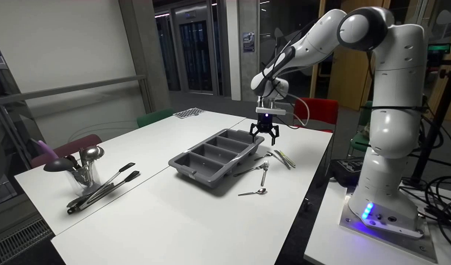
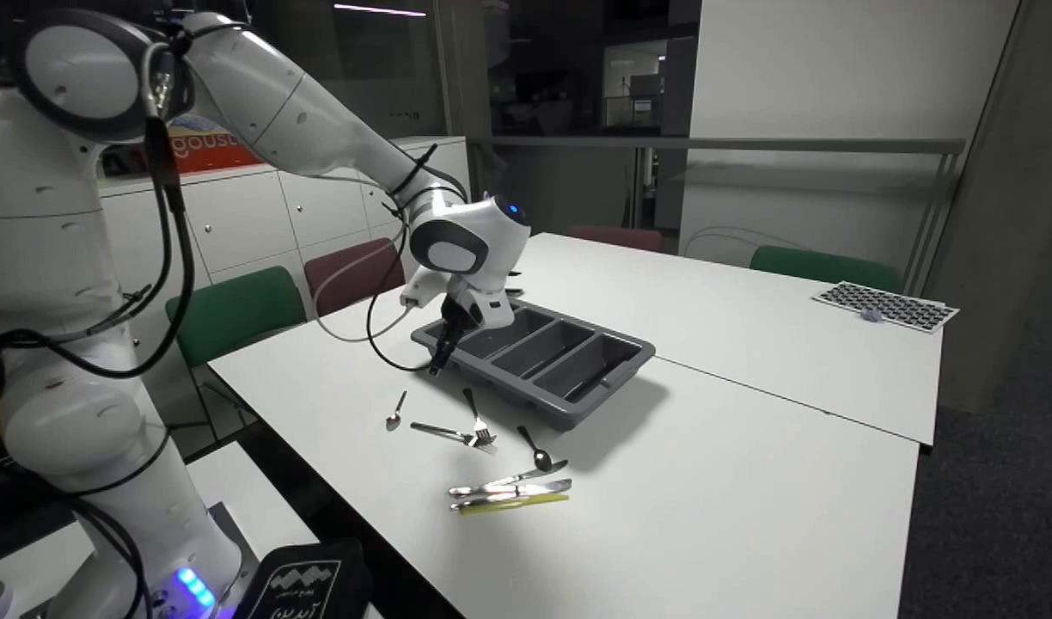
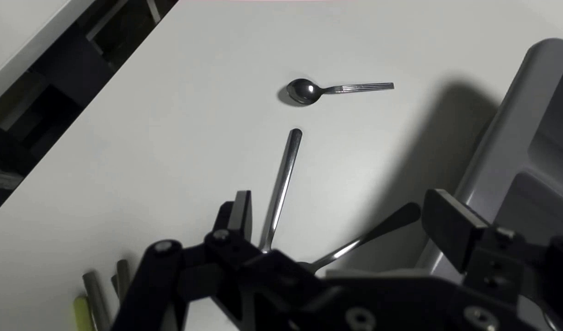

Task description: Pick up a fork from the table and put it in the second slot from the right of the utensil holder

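Two silver forks lie crossed on the white table [image 1: 166,224]: one fork [image 1: 263,177] and another fork [image 1: 247,171]. Both show in an exterior view [image 2: 440,429] [image 2: 474,408]. In the wrist view their handles show [image 3: 285,179] [image 3: 348,248]; their tines are hidden behind the gripper. The dark grey utensil holder [image 1: 190,176] stands beside them, its long compartments open upward; it also shows in the other views [image 2: 569,417] [image 3: 507,119]. I cannot tell which end counts as right. My gripper [image 1: 263,142] is open and empty, above the table beside the holder [image 2: 438,370] [image 3: 339,202].
A spoon [image 1: 253,192] lies near the forks, another spoon [image 1: 263,156] on their other side. Several knives [image 2: 509,492] lie beside them. Tongs [image 1: 104,187] and a clear jug [image 1: 83,180] of ladles stand beyond the holder. A checkered board [image 2: 885,307] lies at the table edge.
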Controlling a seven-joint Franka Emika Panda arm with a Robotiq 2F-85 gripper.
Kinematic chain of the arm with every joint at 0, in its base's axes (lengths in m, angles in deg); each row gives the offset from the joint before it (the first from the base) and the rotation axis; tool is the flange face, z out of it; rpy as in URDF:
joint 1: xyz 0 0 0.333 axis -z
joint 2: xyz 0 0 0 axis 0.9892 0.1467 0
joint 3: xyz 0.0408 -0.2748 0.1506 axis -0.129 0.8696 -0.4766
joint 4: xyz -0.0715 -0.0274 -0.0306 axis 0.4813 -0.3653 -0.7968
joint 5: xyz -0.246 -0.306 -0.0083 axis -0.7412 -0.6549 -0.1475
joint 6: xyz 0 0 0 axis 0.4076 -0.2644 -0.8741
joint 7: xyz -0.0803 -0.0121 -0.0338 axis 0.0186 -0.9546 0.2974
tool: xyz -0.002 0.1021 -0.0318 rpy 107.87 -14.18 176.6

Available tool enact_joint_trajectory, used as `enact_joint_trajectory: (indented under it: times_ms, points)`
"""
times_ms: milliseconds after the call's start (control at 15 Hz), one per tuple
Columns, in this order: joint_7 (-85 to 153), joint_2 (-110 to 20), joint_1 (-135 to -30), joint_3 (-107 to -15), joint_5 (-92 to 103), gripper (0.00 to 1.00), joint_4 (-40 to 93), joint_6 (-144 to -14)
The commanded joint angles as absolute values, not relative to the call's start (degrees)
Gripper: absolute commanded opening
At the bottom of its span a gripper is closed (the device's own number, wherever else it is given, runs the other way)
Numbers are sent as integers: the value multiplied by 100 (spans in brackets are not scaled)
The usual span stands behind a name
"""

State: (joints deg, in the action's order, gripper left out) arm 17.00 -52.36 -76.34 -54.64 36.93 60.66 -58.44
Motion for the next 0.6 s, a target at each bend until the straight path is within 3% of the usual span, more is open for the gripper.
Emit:
enact_joint_trajectory:
  times_ms: [0,533]
  points:
    - [1349,-4397,-7483,-5550,4055,100,5483,-5828]
    - [979,-4125,-7527,-5472,3926,100,5708,-6093]
